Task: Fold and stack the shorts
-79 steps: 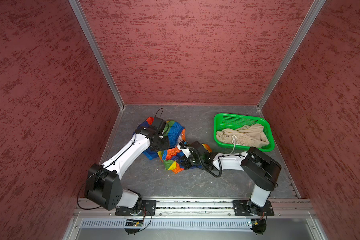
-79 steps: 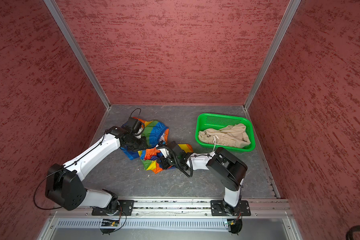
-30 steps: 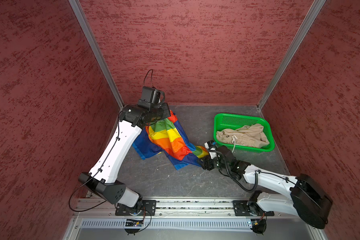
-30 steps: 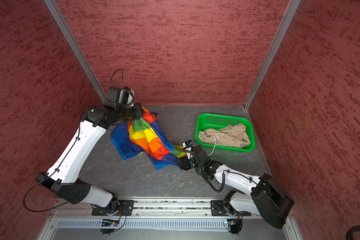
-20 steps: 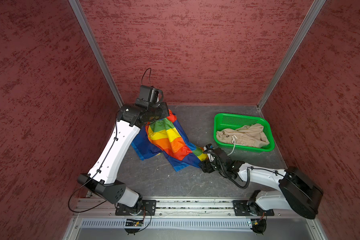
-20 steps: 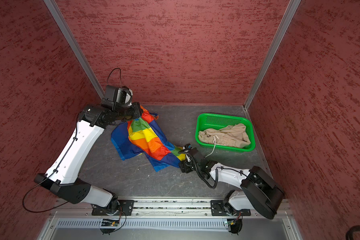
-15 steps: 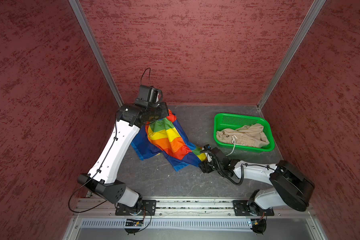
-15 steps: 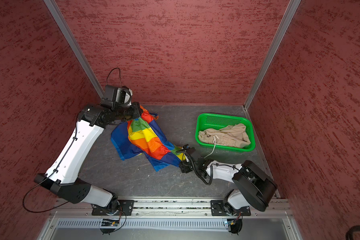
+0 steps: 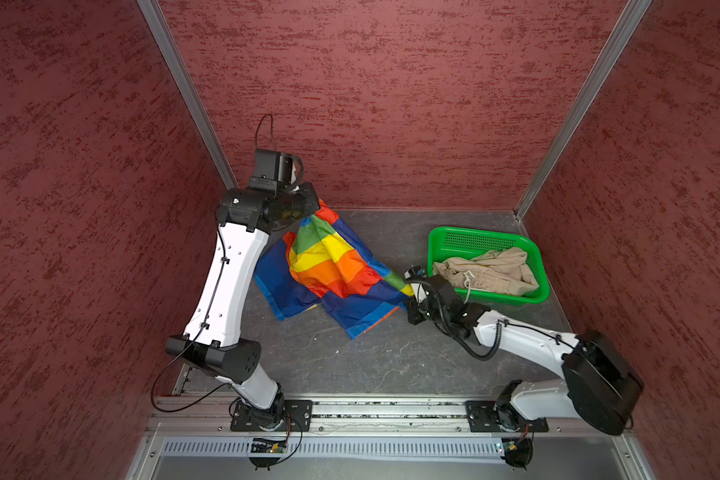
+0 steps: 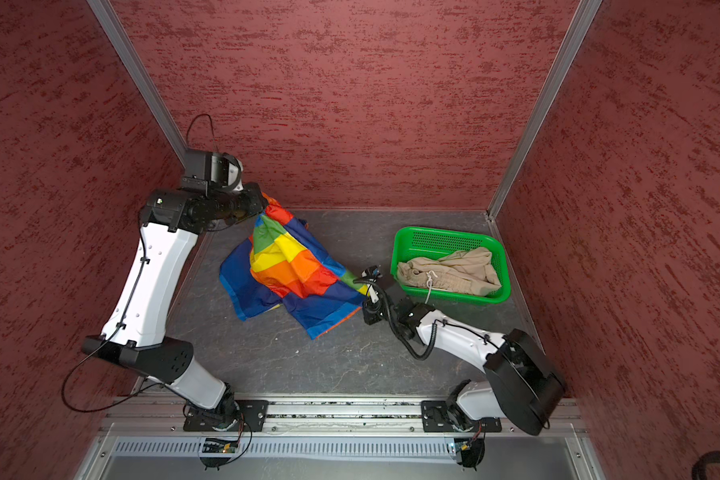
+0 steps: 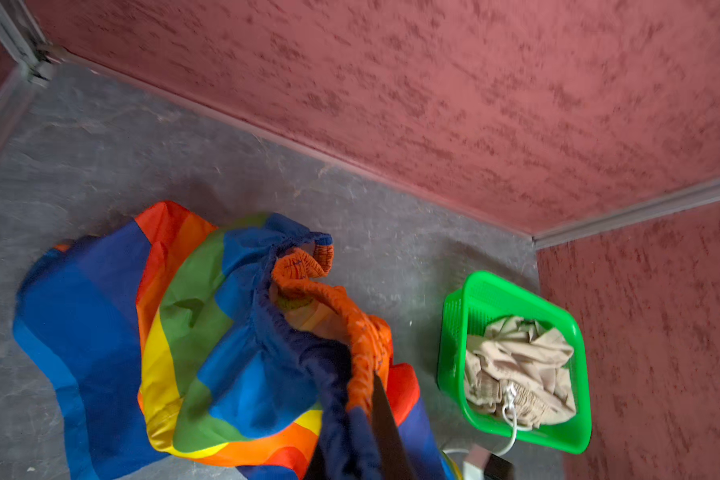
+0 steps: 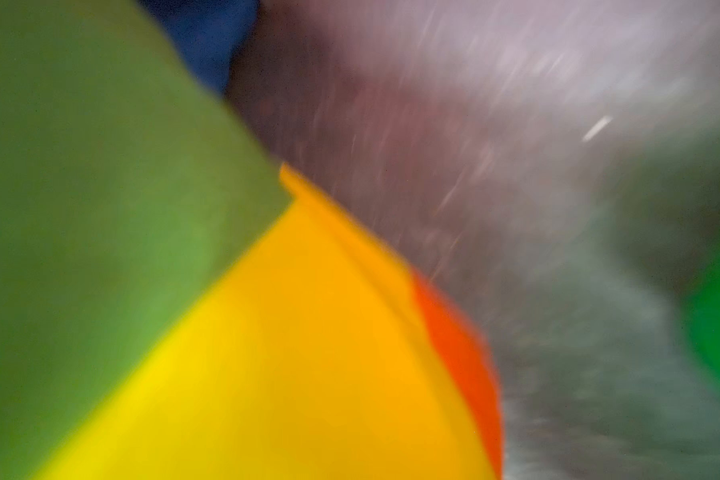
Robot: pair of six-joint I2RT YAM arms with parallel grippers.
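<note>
Beige shorts [image 9: 491, 270] fill the green basket [image 9: 441, 245] at the bench's [image 9: 350, 365] right edge; left gripper [image 9: 314, 205] and right gripper [image 9: 410, 293] clamp the rainbow shorts [image 9: 329, 266]; front stands open.

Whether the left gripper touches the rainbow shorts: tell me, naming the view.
Touching. In the left wrist view the orange waistband of the rainbow shorts is pinched against the dark finger of the left gripper; the cloth hangs from it.

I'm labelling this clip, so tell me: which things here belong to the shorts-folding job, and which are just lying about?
Part of the job:
rainbow shorts, partly lifted
beige shorts, crumpled

Just lying about:
green basket, holding the beige shorts
</note>
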